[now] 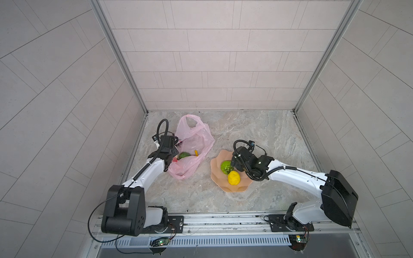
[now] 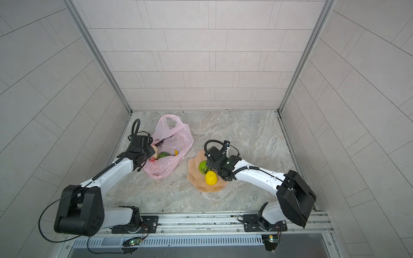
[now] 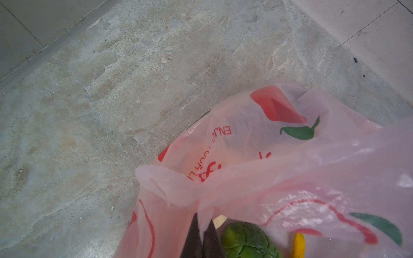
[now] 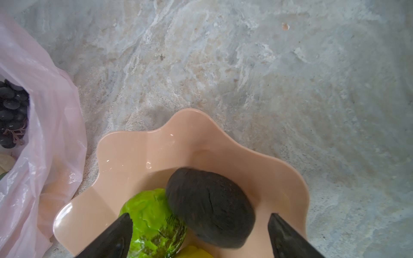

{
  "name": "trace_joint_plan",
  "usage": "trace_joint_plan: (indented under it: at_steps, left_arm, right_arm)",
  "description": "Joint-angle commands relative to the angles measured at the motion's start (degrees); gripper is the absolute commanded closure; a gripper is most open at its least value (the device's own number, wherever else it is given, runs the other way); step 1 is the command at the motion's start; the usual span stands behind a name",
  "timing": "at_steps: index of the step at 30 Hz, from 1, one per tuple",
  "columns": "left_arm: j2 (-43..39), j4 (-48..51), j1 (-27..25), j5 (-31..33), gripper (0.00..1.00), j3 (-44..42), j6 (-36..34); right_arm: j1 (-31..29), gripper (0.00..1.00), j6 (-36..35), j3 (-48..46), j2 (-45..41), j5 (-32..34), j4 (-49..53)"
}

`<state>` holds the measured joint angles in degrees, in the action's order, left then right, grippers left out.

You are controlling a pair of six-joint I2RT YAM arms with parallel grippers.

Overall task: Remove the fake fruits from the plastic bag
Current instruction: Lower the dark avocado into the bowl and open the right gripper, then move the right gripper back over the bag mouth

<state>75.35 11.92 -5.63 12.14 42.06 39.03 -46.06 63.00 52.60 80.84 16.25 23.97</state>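
The pink plastic bag [image 1: 192, 138] lies at the left, its mouth held up. My left gripper [image 3: 203, 220] is shut on the bag's rim film. Inside the bag are a green ball [image 3: 245, 242], a yellow banana tip [image 3: 299, 244], a cream fruit [image 3: 220, 220] and a dark grape bunch [image 4: 12, 111]. My right gripper [image 4: 199, 215] hangs open over the peach dish [image 4: 138, 160]. A dark fruit [image 4: 210, 207] lies loose in the dish between the spread fingers, touching neither. Beside it are a green ball [image 1: 226, 167] and a bumpy yellow fruit [image 1: 233, 178].
The dish [image 2: 194, 178] sits right of the bag [image 2: 174, 138] on the marble floor [image 1: 257, 134], a hand's width apart. Tiled walls close in the back and both sides. The arm bases stand on a rail [image 1: 223, 220] along the front edge.
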Motion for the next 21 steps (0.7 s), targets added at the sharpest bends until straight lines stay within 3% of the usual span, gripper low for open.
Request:
trace_joint_plan:
  at_steps: [1,5,9,21]
  left_arm:
    - [-1.2,0.7,0.0,1.6,1.00,-0.7,-0.1]
    - [-1.4,0.9,0.0,1.8,1.00,-0.7,0.0]
    - [-2.3,0.9,0.0,2.5,1.00,-1.2,0.3]
    - [-1.8,2.3,0.5,4.4,1.00,-1.0,1.3]
  right_arm:
    - [-0.5,0.05,-1.3,2.1,-2.0,3.3,3.1]
    - [-1.3,0.07,-3.3,3.3,-3.3,4.0,2.5]
    - [-3.6,0.11,-10.7,9.4,0.0,2.2,0.8]
    - [-6.6,0.20,-30.7,40.7,27.2,-7.3,7.4]
